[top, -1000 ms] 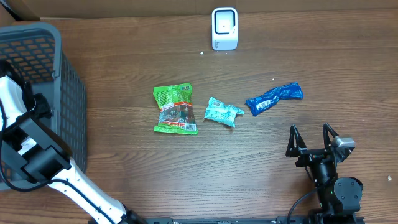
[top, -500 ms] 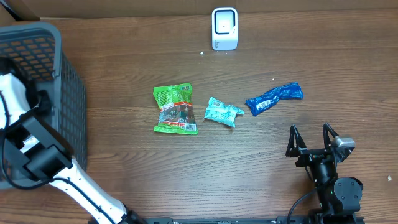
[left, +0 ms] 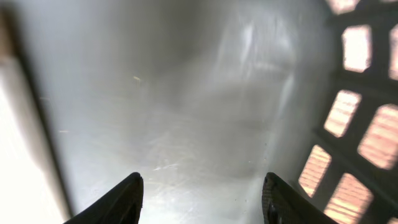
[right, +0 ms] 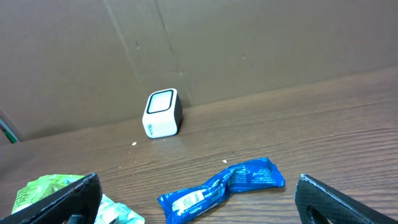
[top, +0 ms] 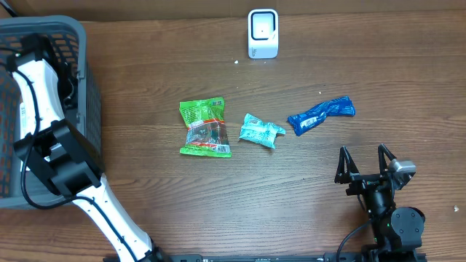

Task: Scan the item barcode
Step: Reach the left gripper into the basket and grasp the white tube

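Observation:
Three packets lie mid-table: a green one, a small teal one and a twisted blue one. The white scanner stands at the back edge. My right gripper rests open near the front right, empty. In its wrist view the blue packet lies just ahead of the right gripper, a white label showing at its left end, with the scanner beyond. My left gripper is inside the grey basket, fingers apart, with only the bare basket floor between them.
The basket fills the table's left side, and its lattice wall stands close to the right of my left fingers. A brown cardboard wall runs behind the scanner. The green packet's corner shows by my right gripper's left finger.
My left arm has swung up and to the right, deeper into the basket, and the basket appears to have shifted slightly. The packets and the right arm have not moved.

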Controlling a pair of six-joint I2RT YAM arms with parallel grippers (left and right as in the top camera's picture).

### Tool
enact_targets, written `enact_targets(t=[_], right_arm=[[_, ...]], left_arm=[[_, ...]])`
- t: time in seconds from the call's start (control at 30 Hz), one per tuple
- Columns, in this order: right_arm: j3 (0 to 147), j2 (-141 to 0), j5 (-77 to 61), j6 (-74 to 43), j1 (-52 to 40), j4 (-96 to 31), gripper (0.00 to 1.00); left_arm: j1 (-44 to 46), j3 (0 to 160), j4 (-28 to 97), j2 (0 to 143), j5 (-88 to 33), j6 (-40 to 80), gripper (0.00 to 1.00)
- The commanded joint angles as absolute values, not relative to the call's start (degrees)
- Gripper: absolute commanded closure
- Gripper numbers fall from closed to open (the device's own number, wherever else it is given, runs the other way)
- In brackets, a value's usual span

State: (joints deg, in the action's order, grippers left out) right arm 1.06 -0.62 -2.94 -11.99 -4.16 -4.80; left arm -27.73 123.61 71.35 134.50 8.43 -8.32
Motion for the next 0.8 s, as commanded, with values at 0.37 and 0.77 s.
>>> enact_targets(t=[0.37,0.77], right_arm=[[0.45,-0.23,-2.59,-11.99,-4.34,-4.62,0.00],[0.45,-0.23,-2.57,-11.99,-4.34,-4.62,0.00]], left_arm=[[-28.27,135.04,76.09,137.91,8.36,-5.58,0.47],[-30.00,138.34,79.96,132.94,4.38,-5.56,0.45]])
